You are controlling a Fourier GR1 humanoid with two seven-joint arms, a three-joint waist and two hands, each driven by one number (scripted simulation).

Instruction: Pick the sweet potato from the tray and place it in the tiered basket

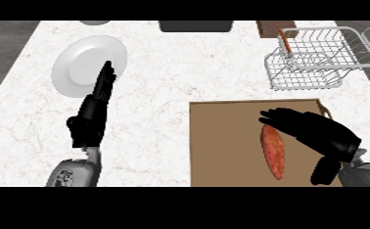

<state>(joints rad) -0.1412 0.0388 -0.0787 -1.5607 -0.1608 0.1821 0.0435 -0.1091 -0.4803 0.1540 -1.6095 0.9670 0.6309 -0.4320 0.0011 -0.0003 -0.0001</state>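
The sweet potato (273,150) lies lengthwise on the brown tray (224,145) at the counter's (166,66) near right, and the right hand (314,130) reaches over its far end with fingers stretched out nearly straight to the left; whether they actually grip it is hard to tell from this angle. The wire basket (318,59) stands well apart at the far right. The left hand (94,110) is open, fingers straight, its tips over the white plate (80,61).
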